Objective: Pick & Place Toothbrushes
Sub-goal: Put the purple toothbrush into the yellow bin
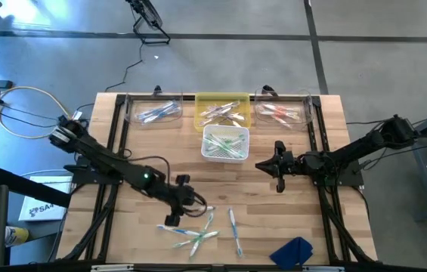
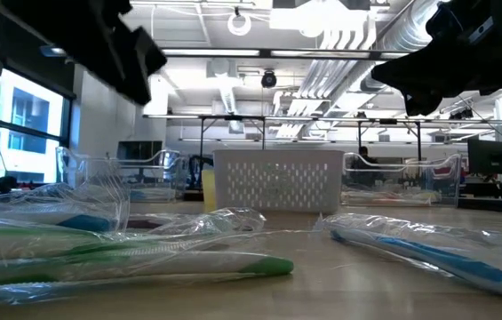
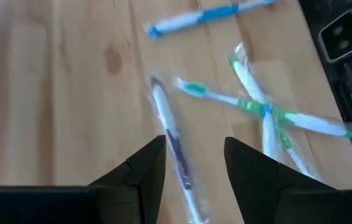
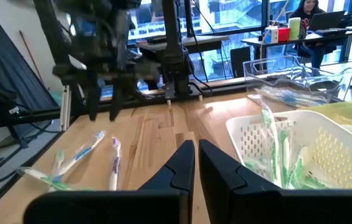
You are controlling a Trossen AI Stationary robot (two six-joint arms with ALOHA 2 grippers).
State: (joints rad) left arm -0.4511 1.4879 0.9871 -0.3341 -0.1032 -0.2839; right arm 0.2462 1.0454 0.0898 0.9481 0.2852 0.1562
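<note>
- The left gripper [image 3: 194, 165] hangs over the near part of the wooden table [image 1: 122, 230] with its two dark fingers [image 3: 139, 171] spread apart and nothing clamped between them.
- Straight below the gap between those fingers lies a purple-accented toothbrush [image 3: 174, 146] in a clear wrapper, flat on the wood; whether a fingertip touches it cannot be told.
- Just beyond the fingertips two green toothbrushes [image 3: 268, 109] lie crossed over one another, and farther out a blue toothbrush [image 3: 200, 15] lies alone.
- From above, these loose toothbrushes [image 1: 198, 230] are scattered near the table's front edge, with a blue cloth [image 1: 292, 251] to one side of them.
- The right gripper [image 1: 277, 167] hovers well apart from that scatter, its fingers [image 4: 182, 168] closed together on nothing.
- Just past the right fingertips stands a white basket [image 1: 225, 143] holding green toothbrushes.
- Beyond the basket a yellow bin [image 1: 224, 110] sits between two clear bins [image 1: 153, 111], each with toothbrushes inside, along the table's far edge.
- In the room behind, a person [image 4: 305, 12] sits at a desk.
</note>
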